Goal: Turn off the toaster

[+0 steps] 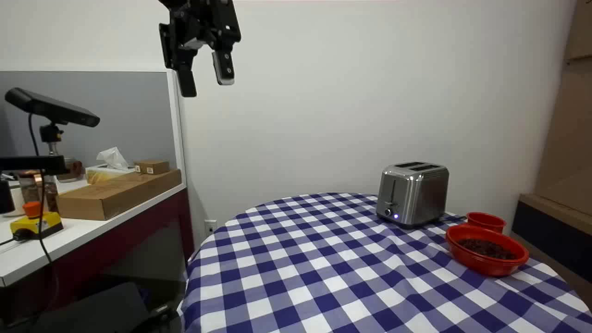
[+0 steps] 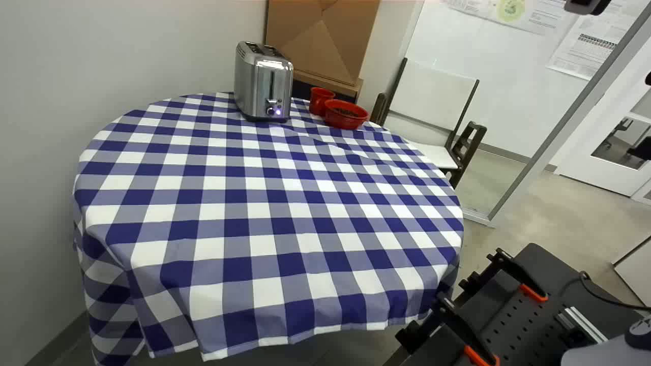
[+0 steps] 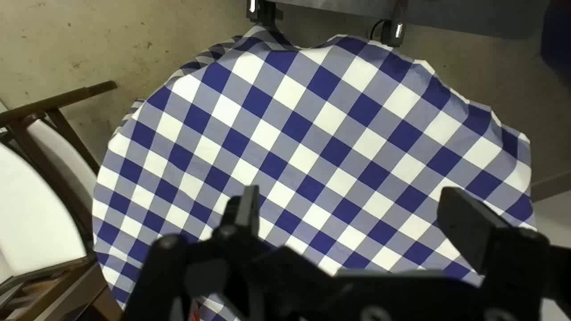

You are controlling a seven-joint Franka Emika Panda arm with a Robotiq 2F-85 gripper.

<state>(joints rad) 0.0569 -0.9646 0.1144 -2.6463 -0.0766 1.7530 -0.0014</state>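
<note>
The toaster is a boxy silver brushed-metal one at the far part of the checked table. It also shows in an exterior view with its control end facing the camera. Its lever looks to be low in its slot. A small purple-white light glows beside the knob. The toaster does not show in the wrist view. My gripper is open and empty, high above the table and well apart from the toaster. In the wrist view its fingers are spread wide over the cloth.
A red bowl with dark contents and a red cup stand close beside the toaster. The checked cloth has folds near them. A chair stands by the table. A white side desk holds boxes and a camera.
</note>
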